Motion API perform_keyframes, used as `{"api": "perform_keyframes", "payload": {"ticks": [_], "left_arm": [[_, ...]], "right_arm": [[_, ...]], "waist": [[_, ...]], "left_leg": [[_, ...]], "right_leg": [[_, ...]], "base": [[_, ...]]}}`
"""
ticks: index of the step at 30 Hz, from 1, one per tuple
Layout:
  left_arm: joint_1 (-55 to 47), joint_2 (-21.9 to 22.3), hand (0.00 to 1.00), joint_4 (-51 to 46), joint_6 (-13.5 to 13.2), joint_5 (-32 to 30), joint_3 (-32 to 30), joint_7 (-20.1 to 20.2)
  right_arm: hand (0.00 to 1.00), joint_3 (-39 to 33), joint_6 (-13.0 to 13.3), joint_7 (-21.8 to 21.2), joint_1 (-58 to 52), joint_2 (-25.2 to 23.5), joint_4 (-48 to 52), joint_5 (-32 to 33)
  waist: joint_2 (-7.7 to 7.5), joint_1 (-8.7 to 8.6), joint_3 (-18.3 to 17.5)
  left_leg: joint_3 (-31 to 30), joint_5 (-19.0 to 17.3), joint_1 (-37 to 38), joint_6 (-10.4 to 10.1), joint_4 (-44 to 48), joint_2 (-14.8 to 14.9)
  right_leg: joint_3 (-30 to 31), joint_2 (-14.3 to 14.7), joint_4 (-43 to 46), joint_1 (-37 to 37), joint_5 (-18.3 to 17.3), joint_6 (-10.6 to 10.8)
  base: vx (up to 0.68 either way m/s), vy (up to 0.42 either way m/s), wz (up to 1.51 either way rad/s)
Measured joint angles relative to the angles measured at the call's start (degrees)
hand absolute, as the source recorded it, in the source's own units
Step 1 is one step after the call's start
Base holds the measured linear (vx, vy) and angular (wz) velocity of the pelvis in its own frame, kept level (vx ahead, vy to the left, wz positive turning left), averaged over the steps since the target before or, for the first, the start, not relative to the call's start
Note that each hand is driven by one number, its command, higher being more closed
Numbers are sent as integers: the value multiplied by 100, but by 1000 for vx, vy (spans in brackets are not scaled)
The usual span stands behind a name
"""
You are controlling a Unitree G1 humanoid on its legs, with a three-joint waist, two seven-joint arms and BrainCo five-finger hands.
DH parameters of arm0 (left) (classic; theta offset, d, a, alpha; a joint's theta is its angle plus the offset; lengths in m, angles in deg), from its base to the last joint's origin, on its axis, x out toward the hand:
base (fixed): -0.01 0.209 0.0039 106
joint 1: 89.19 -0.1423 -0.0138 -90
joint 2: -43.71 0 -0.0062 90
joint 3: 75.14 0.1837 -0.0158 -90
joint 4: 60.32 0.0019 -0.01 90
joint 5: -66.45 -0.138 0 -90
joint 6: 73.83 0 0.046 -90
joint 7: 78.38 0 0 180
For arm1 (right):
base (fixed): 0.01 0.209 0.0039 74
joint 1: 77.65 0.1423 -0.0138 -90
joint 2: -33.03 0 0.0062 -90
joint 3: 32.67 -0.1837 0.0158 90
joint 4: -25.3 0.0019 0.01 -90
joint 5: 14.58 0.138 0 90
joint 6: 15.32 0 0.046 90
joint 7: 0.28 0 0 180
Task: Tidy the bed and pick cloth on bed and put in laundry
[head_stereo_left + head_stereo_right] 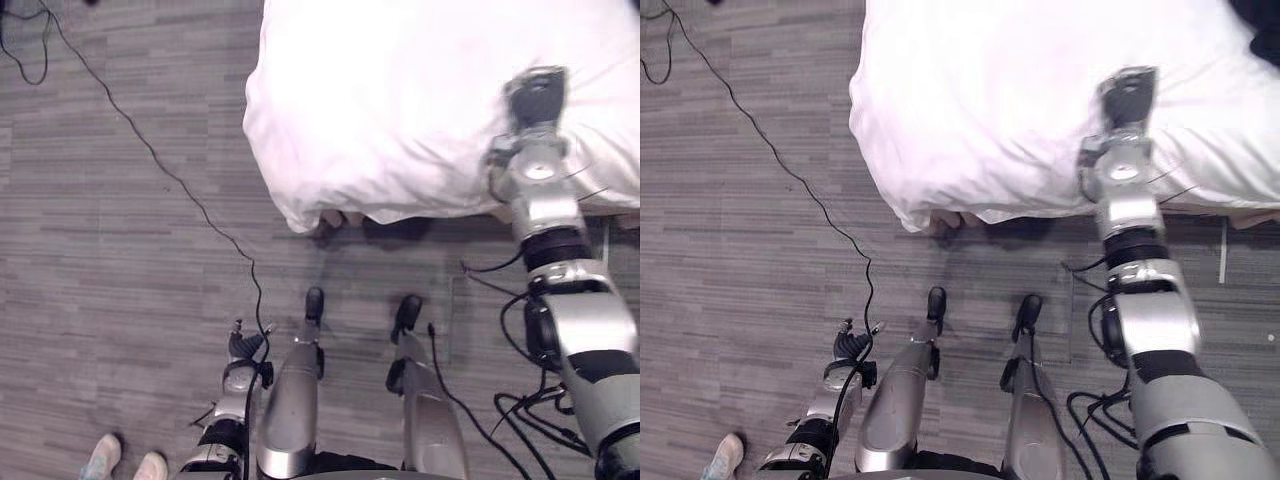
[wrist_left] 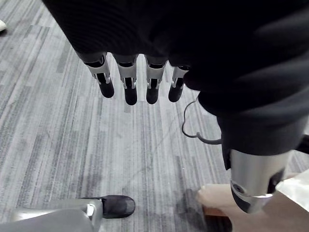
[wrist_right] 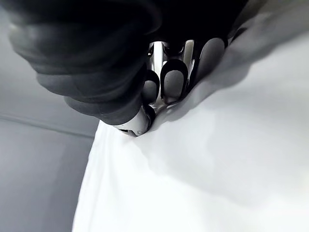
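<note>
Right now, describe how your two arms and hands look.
Both arms are silver-grey rounded shells with black bands at the joints: the right arm and the left arm. The right hand wears a dark ribbed cover over its back and wrist. The left hand has the same cover, with a row of silver fingers ending in dark tips.

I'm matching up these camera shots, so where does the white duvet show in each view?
Left eye view: the white duvet covers the upper right, under the right hand.
Right eye view: upper middle and right.
Left wrist view: a pale patch past the left hand, probably its corner.
Right wrist view: the bright cloth against the hand.
Shared landmark: the grey striped floor.
</note>
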Motion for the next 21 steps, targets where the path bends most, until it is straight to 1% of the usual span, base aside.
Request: {"api": "perform_keyframes", "payload": {"ticks": [3,4,5,6,8,10,12,13,14,15,18,20,21], "left_arm": [[-2,-3,0,-62,37,-14,7,-19],[-1,-4,0,-89,48,-19,30,-18],[-1,-2,0,-171,65,-59,46,-7],[-4,2,0,-237,66,-70,50,1],[-8,4,0,-307,66,-133,52,25],[-45,1,0,-327,68,-178,53,35],[-148,9,0,-330,75,-182,53,38],[-174,8,0,-333,74,-180,53,38],[-231,-5,0,-340,73,-179,51,38],[-251,-11,0,-348,73,-179,51,38],[-312,-36,0,-357,53,-165,72,39],[-326,-80,0,-358,38,-136,227,42],[-312,-78,0,-355,24,-109,315,43]], "right_arm": [[100,846,39,-572,-474,-1136,785,868],[100,992,44,-685,-578,-1321,889,1061],[100,1364,46,-938,-795,-1749,1025,1469],[100,1478,46,-1062,-900,-2010,1096,1692],[100,1532,58,-1233,-945,-2319,1272,2134],[100,1372,233,-1299,-955,-2328,1617,2335],[100,674,561,-1263,-962,-2300,1962,2495],[100,484,650,-1232,-962,-2268,2002,2530],[100,104,767,-1165,-960,-2180,2040,2663],[100,-62,801,-1145,-959,-2133,2064,2708],[100,-944,1123,-793,-931,-1618,2223,2881],[100,-1319,1196,-616,-868,-1203,2222,2883],[100,-1542,1274,-461,-827,-896,2209,2882]], "waist": [[8,3,-5],[9,5,-5],[7,10,-6],[5,35,-7],[0,29,-22],[-57,26,-113],[-108,-2,-318],[-119,-16,-355],[-139,-35,-405],[-145,-58,-415],[-126,-197,-404],[-55,-296,-367],[30,-339,-331]], "left_leg": [[-106,68,357,-105,-286,113],[-159,79,410,-117,-343,125],[-190,105,531,-154,-408,179],[-242,125,604,-148,-431,193],[-323,178,768,-149,-510,192],[-319,178,848,-150,-538,165],[-255,184,923,-142,-571,97],[-221,184,955,-142,-575,83],[-120,182,1032,-141,-587,63],[-84,181,1046,-139,-590,58],[97,200,978,-110,-659,38],[158,239,799,-78,-654,31],[159,275,629,-46,-626,13]], "right_leg": [[-150,112,-47,297,-118,-95],[-198,129,-77,364,-128,-99],[-276,177,-101,517,-149,-126],[-323,191,-99,606,-176,-154],[-446,185,-97,804,-242,-145],[-463,173,-101,890,-267,-110],[-404,131,-101,916,-262,-102],[-374,115,-101,929,-256,-94],[-266,95,-97,937,-239,-69],[-233,88,-101,933,-227,-51],[-11,63,-50,681,-180,0],[69,28,104,399,-155,-23],[82,0,211,178,-158,-20]], "base": [[64,-53,12],[87,-54,30],[81,-38,29],[82,-29,30],[58,-1,29],[39,22,14],[26,54,-7],[3,73,-25],[-15,51,-26],[-35,58,-33],[-81,46,-36],[-80,17,-19],[-57,6,-7]]}}
